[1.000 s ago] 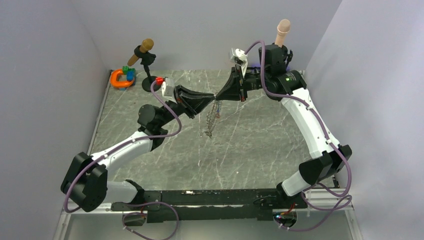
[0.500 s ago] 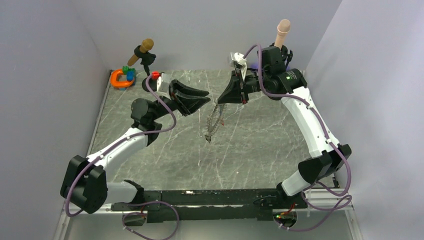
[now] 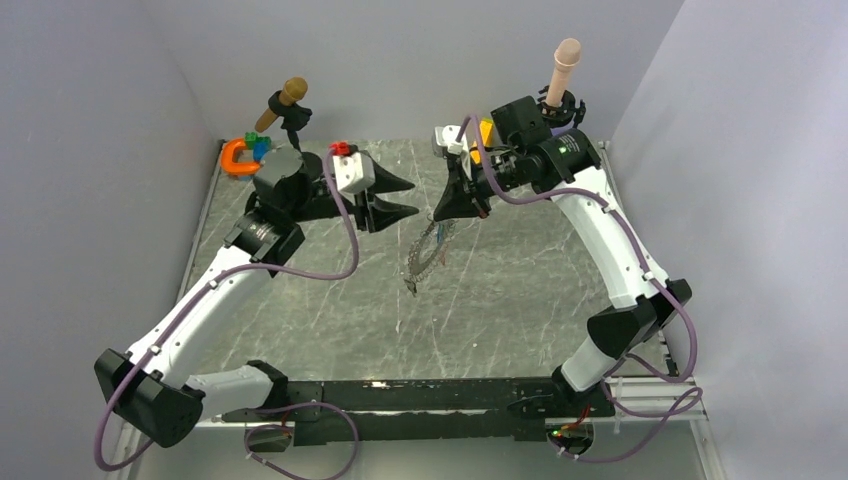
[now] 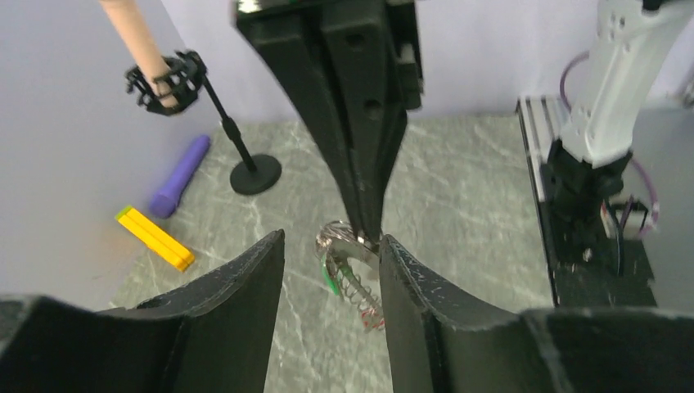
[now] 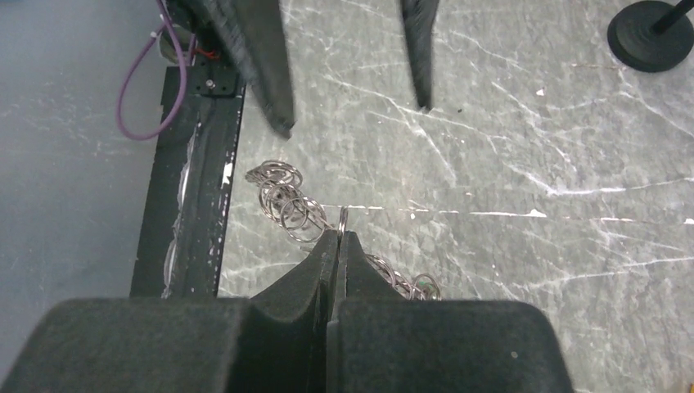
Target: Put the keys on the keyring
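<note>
The grey keyring [image 3: 424, 252] hangs like a chain from my right gripper [image 3: 441, 213], which is shut on its top rim above the table. In the right wrist view the shut fingertips [image 5: 340, 235] pinch one thin ring, with the ring's loops [image 5: 282, 201] trailing away left. My left gripper [image 3: 415, 197] is open and empty, just left of the ring's top. In the left wrist view the keyring [image 4: 353, 274] hangs beyond my open left gripper [image 4: 331, 237]. A green key [image 4: 329, 276] and a red key [image 4: 372, 317] show among its loops.
An orange C-shaped toy [image 3: 240, 157] with coloured blocks sits at the back left beside a black stand with a brown peg [image 3: 290, 95]. A second stand with a beige peg [image 3: 566, 62], a yellow block [image 4: 155, 238] and a purple cylinder [image 4: 180, 174] are at the back right.
My left gripper has opened, let go at the ring's top and drawn back to the left, its wrist turned. My right gripper has shifted slightly left and down, still holding the ring.
</note>
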Controlling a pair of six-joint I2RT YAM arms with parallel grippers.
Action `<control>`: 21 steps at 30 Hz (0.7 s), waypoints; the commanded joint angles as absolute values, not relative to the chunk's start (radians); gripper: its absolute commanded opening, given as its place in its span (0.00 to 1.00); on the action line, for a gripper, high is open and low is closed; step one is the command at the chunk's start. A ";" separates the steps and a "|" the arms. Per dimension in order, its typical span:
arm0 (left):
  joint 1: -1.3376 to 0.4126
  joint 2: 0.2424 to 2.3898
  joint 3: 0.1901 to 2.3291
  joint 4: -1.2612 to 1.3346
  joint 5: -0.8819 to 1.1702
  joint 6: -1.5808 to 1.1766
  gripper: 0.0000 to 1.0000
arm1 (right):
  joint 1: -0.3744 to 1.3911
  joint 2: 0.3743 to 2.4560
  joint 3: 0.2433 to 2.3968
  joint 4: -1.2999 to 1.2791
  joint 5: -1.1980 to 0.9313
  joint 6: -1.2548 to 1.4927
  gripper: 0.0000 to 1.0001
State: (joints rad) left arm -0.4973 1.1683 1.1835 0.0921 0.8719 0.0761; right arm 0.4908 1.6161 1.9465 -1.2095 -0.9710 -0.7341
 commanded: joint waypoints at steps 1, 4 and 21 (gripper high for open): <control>-0.568 1.190 1.278 -0.266 0.820 0.389 0.51 | 0.508 1.628 2.012 -1.251 -0.937 -0.786 0.00; -0.616 1.220 1.328 -0.358 0.748 0.469 0.51 | 0.516 1.631 2.010 -1.251 -0.927 -0.785 0.00; -0.681 1.286 1.371 -0.366 0.658 0.454 0.40 | 0.523 1.603 1.965 -1.218 -0.928 -0.778 0.00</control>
State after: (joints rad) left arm -0.6697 1.2789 1.3285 -0.3817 0.6746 0.4511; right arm 0.5171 1.6379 1.9644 -1.2491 -0.9001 -0.7597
